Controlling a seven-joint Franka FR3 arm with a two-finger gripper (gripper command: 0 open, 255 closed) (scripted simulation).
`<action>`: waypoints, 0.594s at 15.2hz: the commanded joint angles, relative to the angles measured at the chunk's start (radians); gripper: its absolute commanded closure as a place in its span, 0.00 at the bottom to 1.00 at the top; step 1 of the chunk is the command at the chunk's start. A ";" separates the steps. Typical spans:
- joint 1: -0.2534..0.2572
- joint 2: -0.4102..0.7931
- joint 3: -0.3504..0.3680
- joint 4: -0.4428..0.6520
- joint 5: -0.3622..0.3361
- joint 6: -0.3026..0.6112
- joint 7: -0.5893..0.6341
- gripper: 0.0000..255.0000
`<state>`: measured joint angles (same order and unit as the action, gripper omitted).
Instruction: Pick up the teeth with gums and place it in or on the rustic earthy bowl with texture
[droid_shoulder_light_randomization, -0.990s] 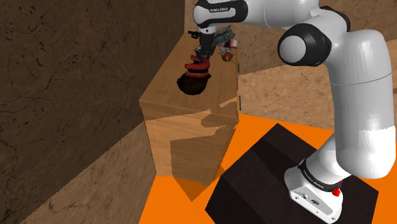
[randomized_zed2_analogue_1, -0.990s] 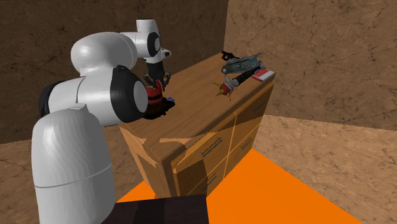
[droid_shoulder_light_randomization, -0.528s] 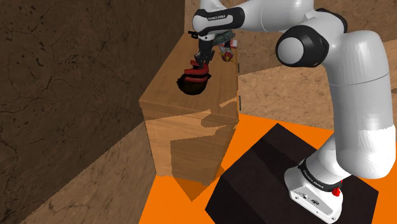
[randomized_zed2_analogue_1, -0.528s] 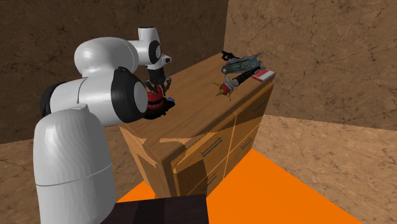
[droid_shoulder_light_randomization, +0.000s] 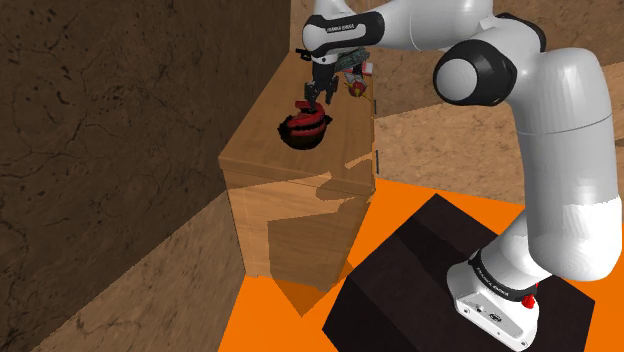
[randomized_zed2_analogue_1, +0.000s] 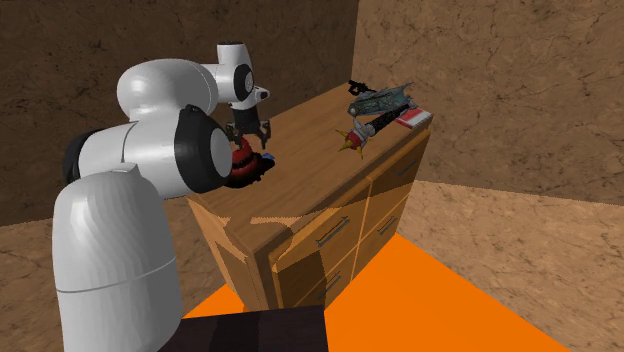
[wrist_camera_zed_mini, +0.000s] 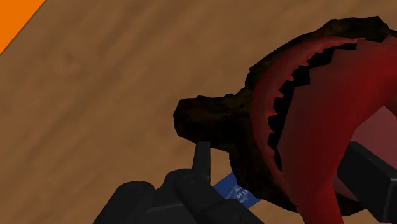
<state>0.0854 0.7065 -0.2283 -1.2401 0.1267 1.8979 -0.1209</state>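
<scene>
Shoulder view: I count one arm (droid_shoulder_light_randomization: 560, 150), one claw (droid_shoulder_light_randomization: 313, 98), one dark bowl (droid_shoulder_light_randomization: 296, 137) and one red set of teeth (droid_shoulder_light_randomization: 310, 121). All are at a single wooden dresser (droid_shoulder_light_randomization: 262, 135). The bowl stands on the dresser top near its front end. The teeth lie in the bowl, and the claw hangs just above them. A small cluster of clutter (droid_shoulder_light_randomization: 352, 78) sits at the far end of the top, and I cannot separate its items here. The black stand (droid_shoulder_light_randomization: 420, 260) rests on an orange floor (droid_shoulder_light_randomization: 270, 310).

Second exterior view: this view resolves the clutter into three items. They are a spiky yellow-and-red object (randomized_zed2_analogue_1: 351, 140), a grey-green tool (randomized_zed2_analogue_1: 380, 100) and a flat red piece (randomized_zed2_analogue_1: 413, 119), all well apart from the bowl (randomized_zed2_analogue_1: 258, 170). It also shows the dresser's drawer fronts, which face away in the shoulder view. The arm's white bulk hides part of the bowl. The teeth (randomized_zed2_analogue_1: 240, 158) show red at its rim, directly under the claw.

Wrist view: I see two black fingers (wrist_camera_zed_mini: 202, 159) standing wide apart, so the claw is spread and clasps nothing. Below them, the jagged row of teeth (wrist_camera_zed_mini: 331, 108) lies inside the rough dark-brown bowl (wrist_camera_zed_mini: 210, 118). Only here are the individual points of the teeth distinct.
</scene>
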 joint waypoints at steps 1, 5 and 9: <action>0.000 0.000 0.000 0.000 0.000 0.000 0.000 0.00; -0.001 -0.007 -0.001 0.023 -0.002 -0.029 0.001 0.00; -0.005 -0.015 -0.003 0.104 -0.005 -0.118 0.006 0.00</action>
<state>0.0833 0.6868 -0.2314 -1.1574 0.1212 1.7980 -0.1145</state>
